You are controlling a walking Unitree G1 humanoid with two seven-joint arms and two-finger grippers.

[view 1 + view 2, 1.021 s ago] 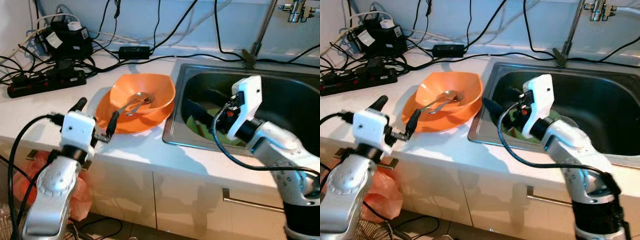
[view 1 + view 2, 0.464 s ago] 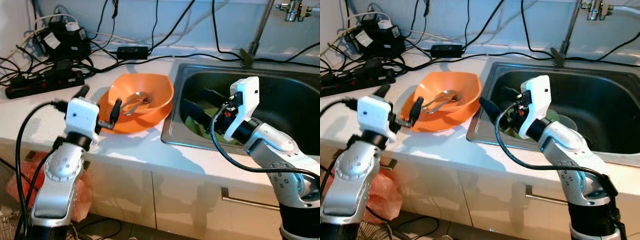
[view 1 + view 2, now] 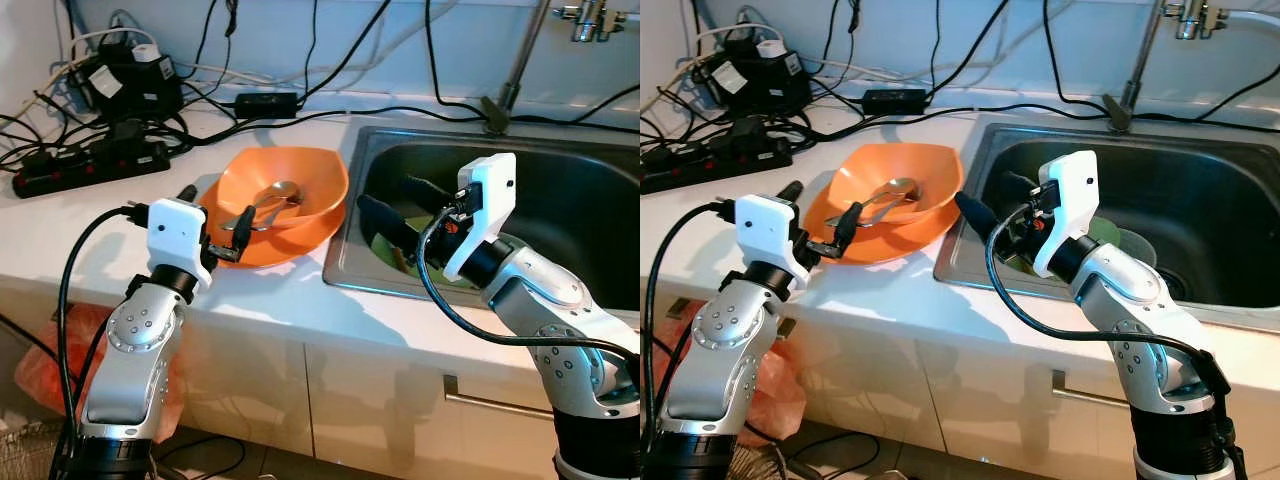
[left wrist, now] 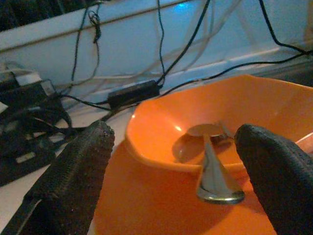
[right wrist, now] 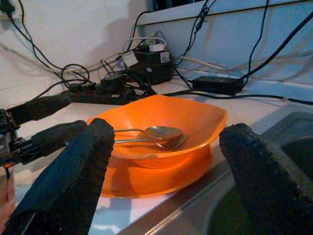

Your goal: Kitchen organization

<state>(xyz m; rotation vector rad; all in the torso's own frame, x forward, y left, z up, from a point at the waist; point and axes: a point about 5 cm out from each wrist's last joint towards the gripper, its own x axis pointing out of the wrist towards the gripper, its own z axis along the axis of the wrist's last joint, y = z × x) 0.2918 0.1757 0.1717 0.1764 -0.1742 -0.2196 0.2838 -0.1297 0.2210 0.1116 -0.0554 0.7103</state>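
Currently, left eye view: orange bowl (image 3: 285, 190) is sitting on an orange plate (image 3: 262, 240) on the white tabletop (image 3: 90, 215), just beside the sink (image 3: 560, 205). A spoon (image 3: 272, 197) and a fork (image 3: 283, 204) are lying in the bowl, handles overhanging the near rim. Left gripper (image 3: 212, 220) is hovering at the plate's 8 o'clock edge, fingers spread, holding nothing. Right gripper (image 3: 398, 205) is hanging over the sink's left wall, at the bowl's 3 o'clock, spread and empty too. A power strip (image 3: 90, 163) and tangled cables are lying toward 9 to 10 o'clock, well apart.

Right eye view: same layout; something green is showing low in the sink behind the right arm, too hidden to name.

Left wrist view: spoon's long axis is running straight at the camera, scoop deep in the bowl, handle end pointing at the gripper, between the two fingers (image 4: 73, 181).

Right wrist view: spoon and fork are lying crosswise, heads toward the sink side.

Judgement: step in hand looks like taking the cutlery by the handles. Doing it well means keeping the spoon handle centred between the fingers, closing on the overhanging end, and lifting without tipping the bowl.
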